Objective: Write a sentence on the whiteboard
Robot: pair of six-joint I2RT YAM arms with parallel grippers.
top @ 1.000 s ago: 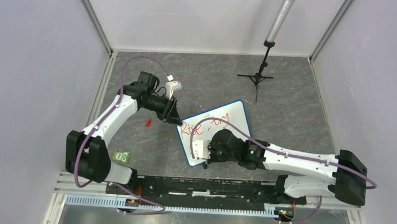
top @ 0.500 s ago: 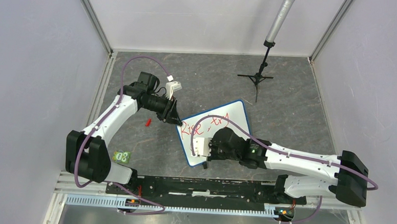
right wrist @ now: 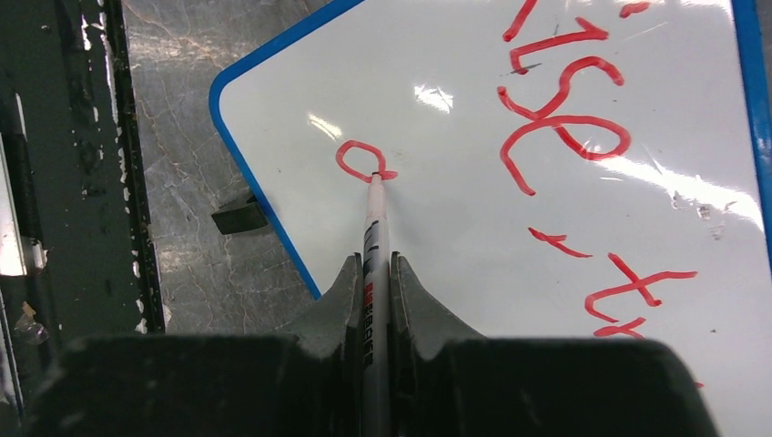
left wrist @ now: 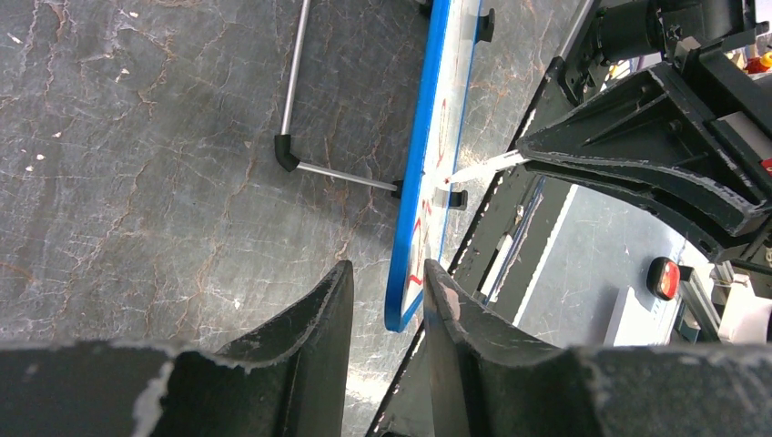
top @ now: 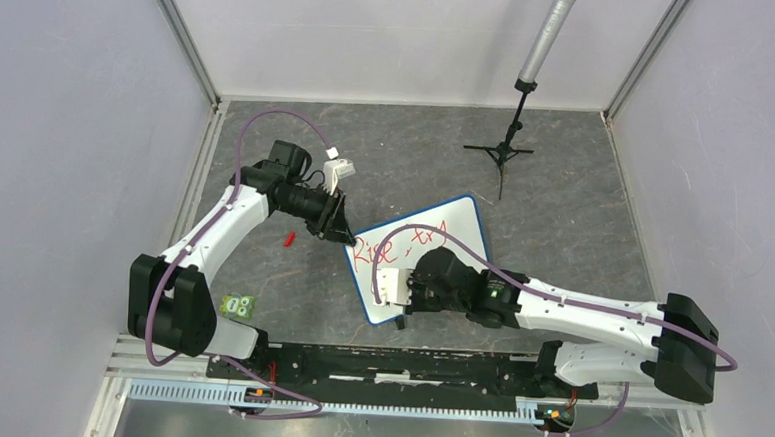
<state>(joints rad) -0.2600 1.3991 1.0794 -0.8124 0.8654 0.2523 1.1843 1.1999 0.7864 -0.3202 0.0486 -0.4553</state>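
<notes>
The whiteboard (top: pixel 463 232) stands tilted on the floor, blue-rimmed. The sentence (right wrist: pixel 564 127) is red marker writing: "Rise", a comma, "try" (right wrist: pixel 637 291), and on the lower line a small loop (right wrist: pixel 360 159). My right gripper (right wrist: pixel 375 259) is shut on a white marker (right wrist: pixel 374 218), whose tip touches that loop. In the top view the right gripper (top: pixel 406 298) hangs over the board's near-left part. My left gripper (left wrist: pixel 387 269) is open around the board's far-left corner (left wrist: pixel 405 314). The rim lies against one finger (left wrist: pixel 446 309), with a gap to the other. The left gripper (top: pixel 343 234) also shows from above.
A red marker cap (top: pixel 288 238) lies on the floor left of the board. A green packet (top: pixel 240 306) sits by the left arm's base. A black tripod (top: pixel 507 150) with a grey pole stands at the back. The board's metal prop (left wrist: pixel 291 91) reaches behind it.
The right gripper with the marker has edged slightly across the board's lower left. The left arm and the board have not moved.
</notes>
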